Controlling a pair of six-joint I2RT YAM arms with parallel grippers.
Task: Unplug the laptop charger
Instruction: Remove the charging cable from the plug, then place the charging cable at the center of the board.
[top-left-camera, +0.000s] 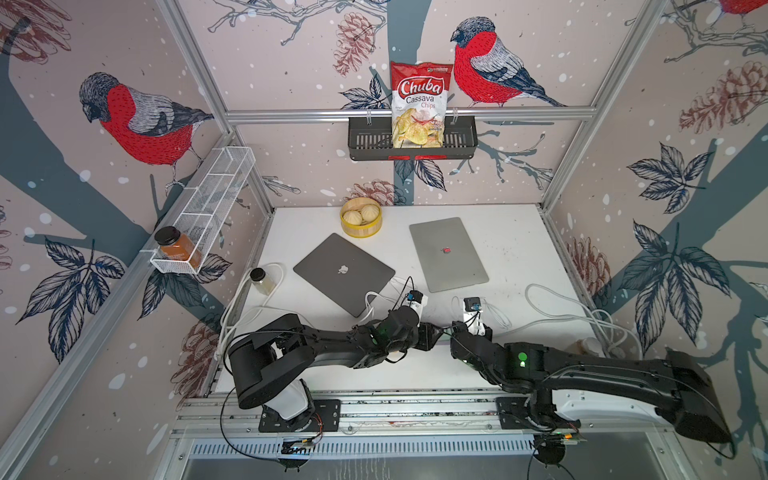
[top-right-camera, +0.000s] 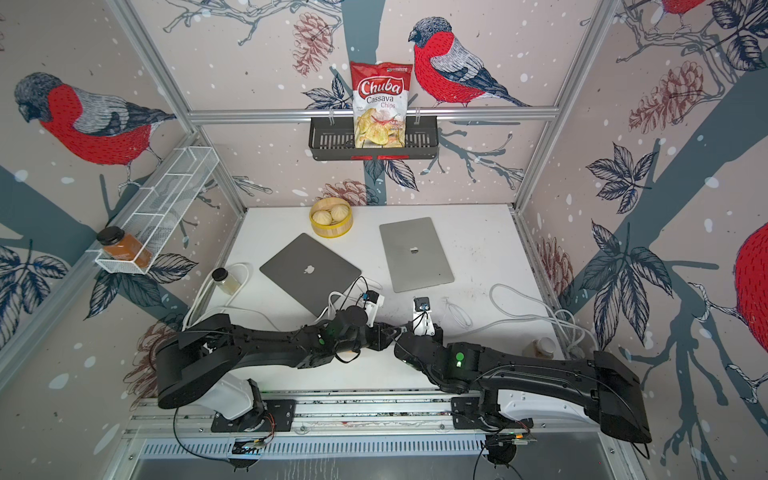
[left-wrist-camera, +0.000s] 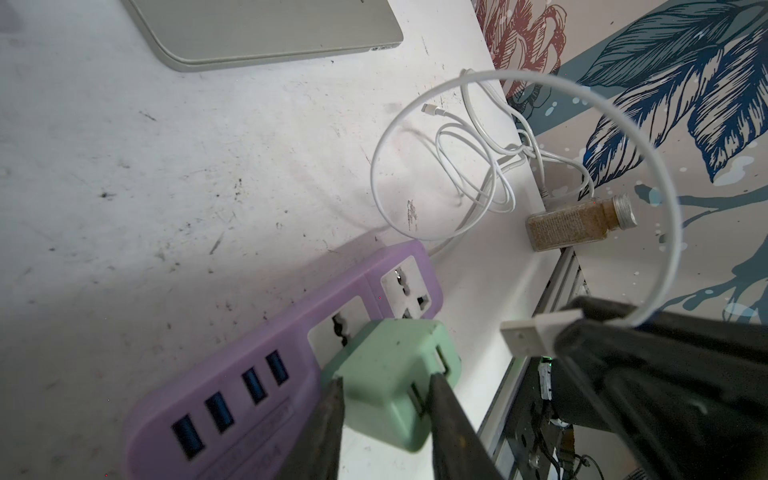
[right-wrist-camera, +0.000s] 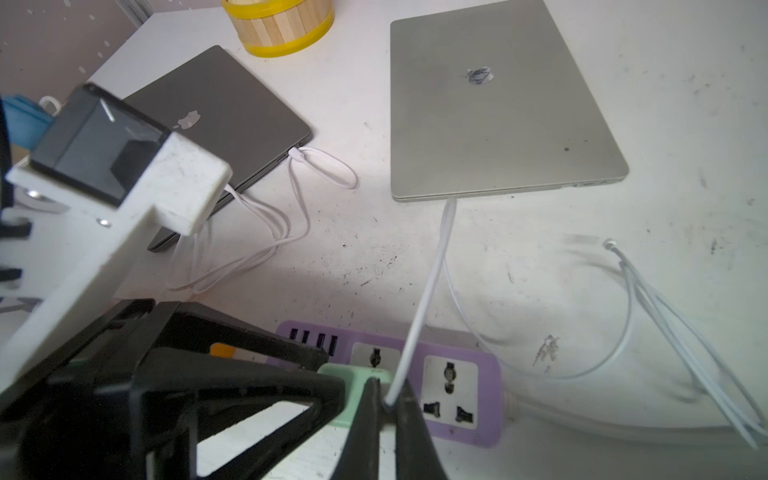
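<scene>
Left gripper (left-wrist-camera: 386, 380) narrowed to a tight clamp, flat dark fingers (left-wrist-camera: 328, 415) pressed on opposite faces of the charger (left-wrist-camera: 386, 357), a mint-green matte cube with rounded corners and two slots on its free face. Charger seated on a lilac power strip (left-wrist-camera: 249, 345) of smooth plastic, at the socket next to a row of blue ports, strip flat on the scuffed white table (left-wrist-camera: 166, 166). Right gripper (right-wrist-camera: 388, 390) pinched almost fully together on a thin white cable (right-wrist-camera: 432, 274), flat metal plug (left-wrist-camera: 519, 336) out of the charger, in the air just beside it. Cable arched in a wide round loop. Beyond, a silver laptop (right-wrist-camera: 490, 108) and a darker grey laptop (right-wrist-camera: 224, 108), both closed, thin slabs with rounded corners.
</scene>
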